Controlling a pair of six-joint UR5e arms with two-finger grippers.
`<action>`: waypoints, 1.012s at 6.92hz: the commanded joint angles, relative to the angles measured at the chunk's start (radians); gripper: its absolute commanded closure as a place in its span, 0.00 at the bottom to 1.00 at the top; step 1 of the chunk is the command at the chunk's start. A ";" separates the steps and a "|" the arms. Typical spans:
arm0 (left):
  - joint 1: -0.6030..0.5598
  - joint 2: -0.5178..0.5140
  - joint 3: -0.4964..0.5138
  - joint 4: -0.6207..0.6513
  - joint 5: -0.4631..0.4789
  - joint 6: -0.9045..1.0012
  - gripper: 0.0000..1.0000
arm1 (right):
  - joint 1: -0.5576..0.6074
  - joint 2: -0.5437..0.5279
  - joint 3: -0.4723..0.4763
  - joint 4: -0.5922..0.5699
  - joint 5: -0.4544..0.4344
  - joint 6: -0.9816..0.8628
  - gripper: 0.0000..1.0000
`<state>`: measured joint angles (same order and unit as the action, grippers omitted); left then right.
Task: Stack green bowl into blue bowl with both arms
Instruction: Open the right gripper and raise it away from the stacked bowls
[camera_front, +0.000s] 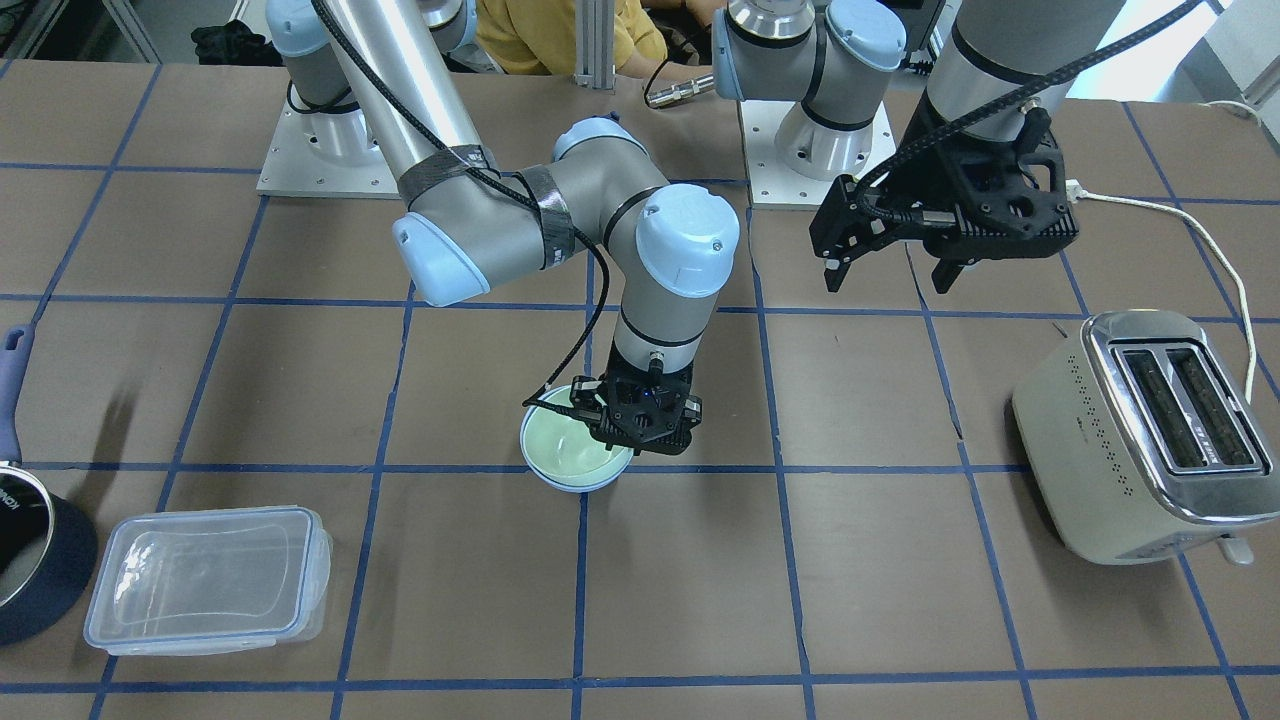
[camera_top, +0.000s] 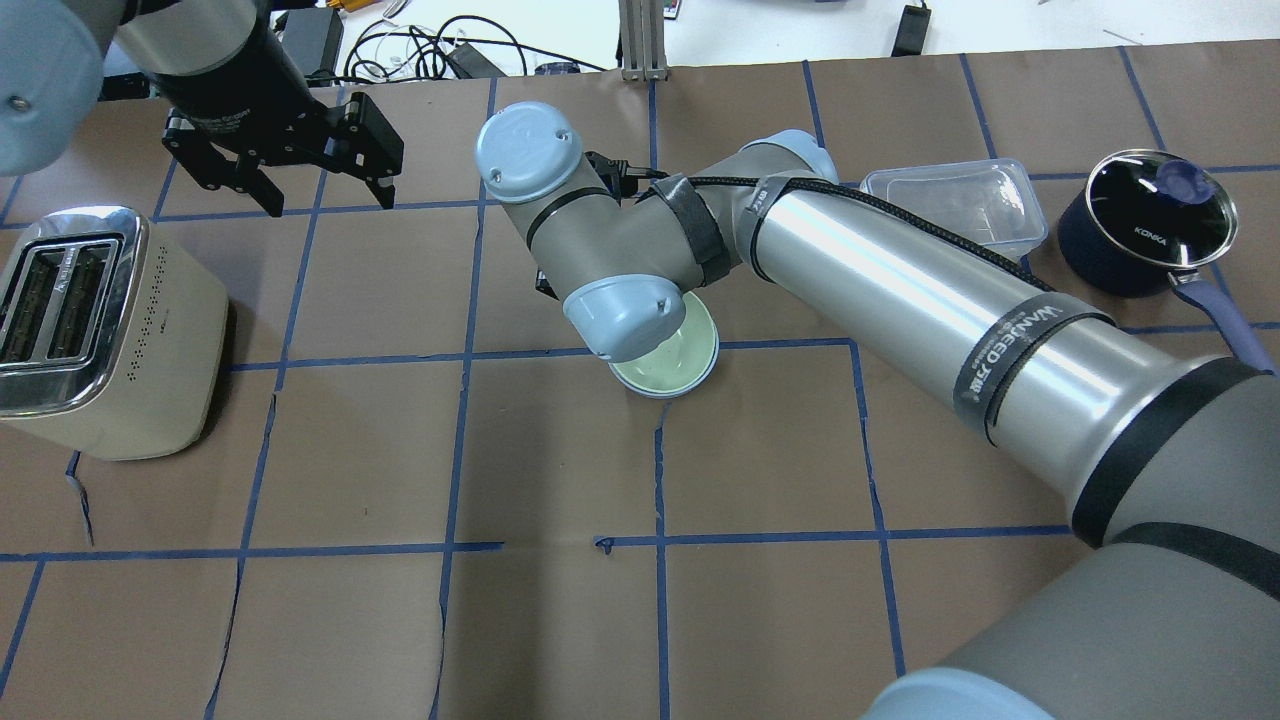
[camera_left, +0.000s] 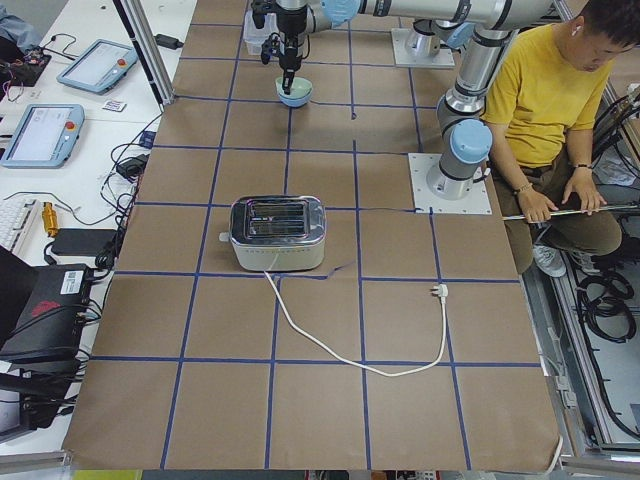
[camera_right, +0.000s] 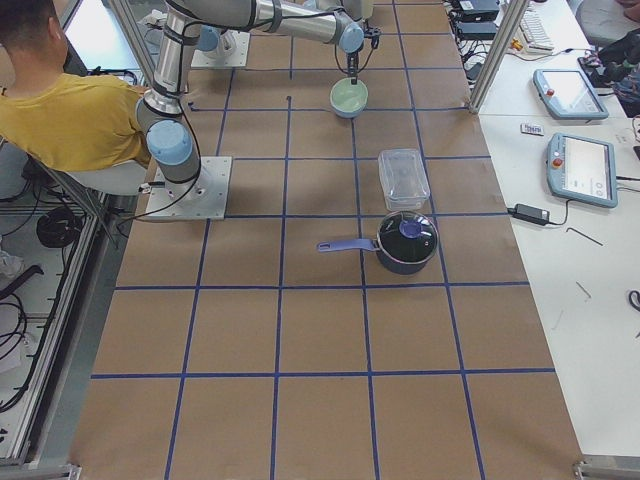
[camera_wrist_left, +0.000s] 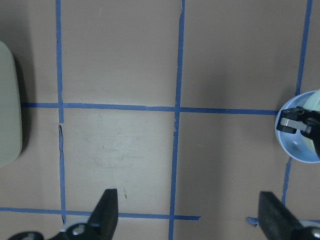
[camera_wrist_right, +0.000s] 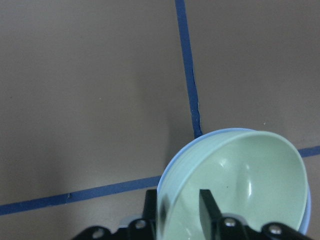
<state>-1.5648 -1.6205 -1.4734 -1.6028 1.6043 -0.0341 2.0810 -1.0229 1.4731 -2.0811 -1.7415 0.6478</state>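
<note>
The pale green bowl (camera_front: 560, 445) sits nested inside the light blue bowl (camera_front: 580, 487) on the table's middle, by a blue tape crossing. The overhead view shows the green bowl (camera_top: 672, 360) with a thin blue rim (camera_top: 660, 394) around it. My right gripper (camera_wrist_right: 177, 207) points down at the bowls' rim. One finger stands outside the blue bowl (camera_wrist_right: 172, 160), the other inside the green bowl (camera_wrist_right: 250, 175), with a gap showing beside the inner finger. My left gripper (camera_front: 890, 275) hangs open and empty above the table, well off to the side, its fingers (camera_wrist_left: 107, 205) wide apart.
A cream toaster (camera_front: 1140, 440) with a white cord (camera_front: 1200, 235) stands on the left arm's side. A clear lidded container (camera_front: 205, 580) and a dark navy saucepan (camera_front: 30, 560) sit on the right arm's side. A person in yellow (camera_left: 545, 90) sits behind the robot bases.
</note>
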 joint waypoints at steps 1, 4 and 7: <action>0.000 -0.002 -0.005 0.000 0.000 -0.001 0.00 | -0.025 -0.012 -0.016 0.050 -0.001 -0.005 0.00; 0.000 -0.004 -0.004 0.001 -0.001 -0.001 0.00 | -0.243 -0.202 -0.034 0.269 0.077 -0.173 0.00; -0.001 -0.007 -0.007 0.001 0.000 -0.010 0.00 | -0.388 -0.357 -0.001 0.474 0.082 -0.391 0.00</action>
<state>-1.5649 -1.6259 -1.4797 -1.6015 1.6033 -0.0412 1.7564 -1.3092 1.4646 -1.7068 -1.6630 0.3481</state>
